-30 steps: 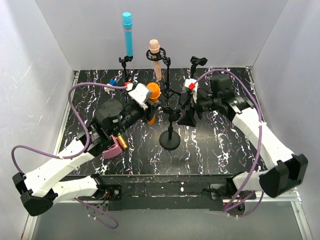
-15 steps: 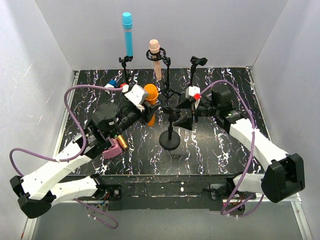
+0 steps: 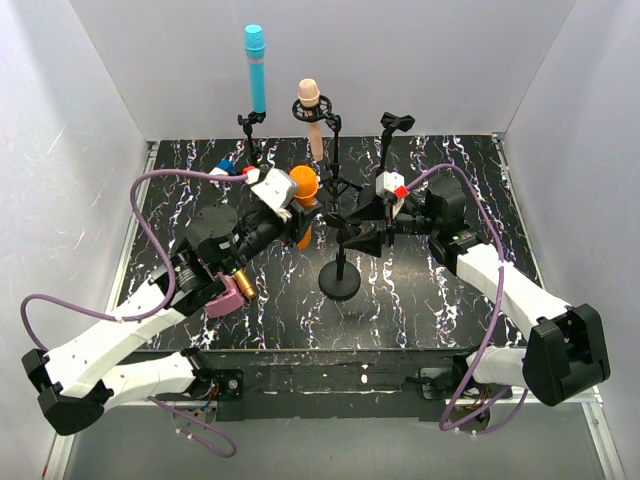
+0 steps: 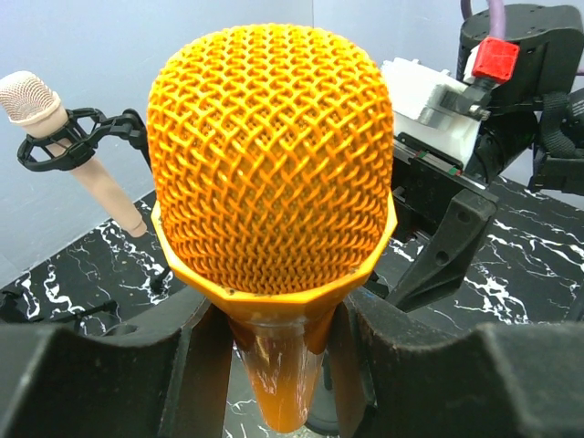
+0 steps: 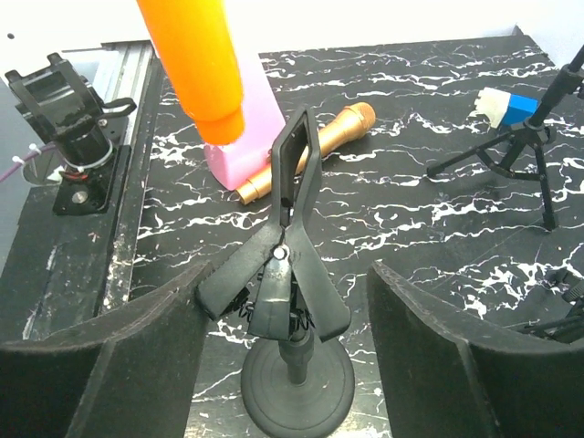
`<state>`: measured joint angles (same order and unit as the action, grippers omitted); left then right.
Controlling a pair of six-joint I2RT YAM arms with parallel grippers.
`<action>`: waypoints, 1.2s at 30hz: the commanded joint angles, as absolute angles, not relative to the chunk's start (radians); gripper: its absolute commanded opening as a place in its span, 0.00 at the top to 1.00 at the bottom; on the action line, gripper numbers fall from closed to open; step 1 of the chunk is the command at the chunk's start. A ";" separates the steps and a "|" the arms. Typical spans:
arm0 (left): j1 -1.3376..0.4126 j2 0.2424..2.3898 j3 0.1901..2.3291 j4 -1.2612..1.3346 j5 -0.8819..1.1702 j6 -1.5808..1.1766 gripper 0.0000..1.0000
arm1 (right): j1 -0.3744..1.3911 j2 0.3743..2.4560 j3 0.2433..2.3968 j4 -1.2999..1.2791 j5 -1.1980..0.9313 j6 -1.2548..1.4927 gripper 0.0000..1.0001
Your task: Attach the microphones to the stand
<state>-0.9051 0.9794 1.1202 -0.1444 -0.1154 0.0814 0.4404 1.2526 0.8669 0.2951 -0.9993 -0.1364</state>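
I've got L tool [image 4: 278,342] clamped on orange mic [image 4: 274,155], held off the counter [image 3: 440,300]. R tool [image 5: 287,338]: jaws apart either side of stand clip [image 5: 297,173], not touching; mic's tail just beside clip.

place: robot lab cell | evidence: white panel walls [image 3: 80,100]; black marbled table [image 3: 420,300]; metal frame rail [image 3: 350,397]

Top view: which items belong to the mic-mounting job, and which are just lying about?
Job:
- orange mic, held in the left gripper
- cyan mic and pink mic, clipped upright at the back
- gold mic, lying flat
- front stand, between the open right gripper fingers
- empty back stand

Lying about:
- pink box
- blue-and-white object
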 commanded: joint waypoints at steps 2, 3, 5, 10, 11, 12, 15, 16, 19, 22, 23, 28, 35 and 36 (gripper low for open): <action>-0.899 1.023 1.146 -0.080 -0.110 0.147 1.00 | 0.439 1.216 0.847 0.396 -1.038 -0.103 0.34; -0.900 1.035 1.150 -0.075 -0.110 0.158 1.00 | 0.439 1.213 0.844 0.400 -1.045 -0.101 0.37; -0.899 1.058 1.158 -0.072 -0.117 0.176 1.00 | 0.439 1.212 0.838 0.403 -1.063 -0.100 0.47; -0.899 1.104 1.170 -0.055 -0.137 0.207 1.00 | 0.439 1.207 0.818 0.422 -1.066 -0.095 0.75; -0.899 1.112 1.175 -0.055 -0.140 0.213 1.00 | 0.439 1.204 0.816 0.422 -1.065 -0.097 0.79; -0.899 1.117 1.177 -0.054 -0.141 0.216 1.00 | 0.439 1.204 0.815 0.419 -1.062 -0.095 0.81; -0.899 1.134 1.183 -0.052 -0.138 0.238 1.00 | 0.439 1.204 0.815 0.417 -1.060 -0.095 0.84; -0.899 1.141 1.184 -0.055 -0.138 0.247 1.00 | 0.439 1.203 0.815 0.416 -1.060 -0.098 0.85; -0.896 1.167 1.195 -0.057 -0.117 0.271 1.00 | 0.439 1.204 0.816 0.413 -1.057 -0.097 0.85; -0.893 1.198 1.210 -0.051 -0.091 0.272 1.00 | 0.439 1.206 0.819 0.403 -1.057 -0.101 0.86; -0.891 1.204 1.216 -0.043 -0.084 0.268 1.00 | 0.439 1.207 0.821 0.400 -1.057 -0.104 0.86; -0.884 1.241 1.229 -0.012 -0.041 0.236 1.00 | 0.439 1.206 0.824 0.387 -1.060 -0.104 0.85; -0.881 1.238 1.186 0.034 -0.015 0.187 1.00 | 0.439 1.200 0.830 0.370 -1.042 -0.097 0.46; -0.881 1.236 1.178 0.038 -0.014 0.180 1.00 | 0.440 1.201 0.831 0.370 -1.040 -0.097 0.45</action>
<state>-0.8845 1.2560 1.1831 -0.0376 -0.0444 0.2138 0.4332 1.2236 0.8196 0.3798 -1.0256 -0.1078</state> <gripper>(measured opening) 0.371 0.532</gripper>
